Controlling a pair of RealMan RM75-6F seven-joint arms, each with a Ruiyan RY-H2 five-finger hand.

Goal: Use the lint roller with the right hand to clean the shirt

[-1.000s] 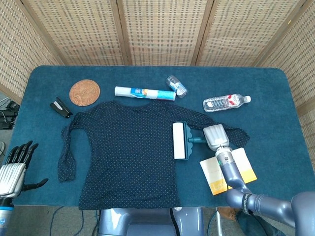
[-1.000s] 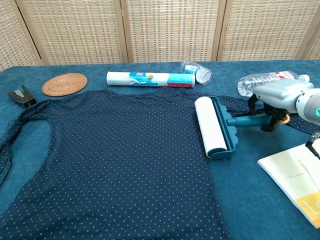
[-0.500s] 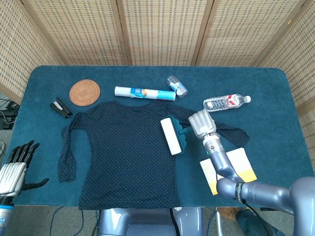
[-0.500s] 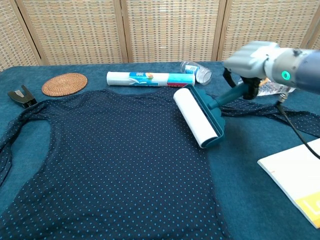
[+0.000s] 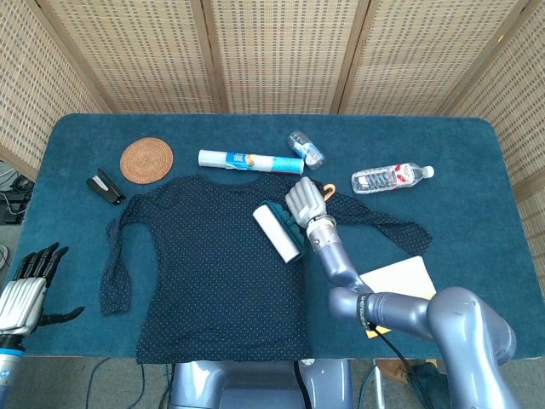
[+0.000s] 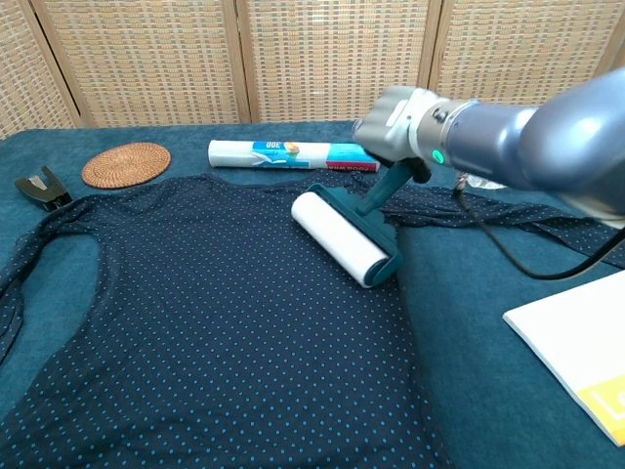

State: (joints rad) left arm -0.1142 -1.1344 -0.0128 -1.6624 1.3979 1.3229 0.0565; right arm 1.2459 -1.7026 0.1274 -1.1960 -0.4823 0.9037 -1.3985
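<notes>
One robot hand, my right, grips the lint roller on the shirt at frame centre; left robot hand spread

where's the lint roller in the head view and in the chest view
Head view: the lint roller lies just left of centre, on the upper right part of the shirt, held by the right hand.
Chest view: the lint roller is right of centre, angled across the shirt.
Shared landmark: the white wrapped roll lying just beyond the shirt's collar.
</notes>
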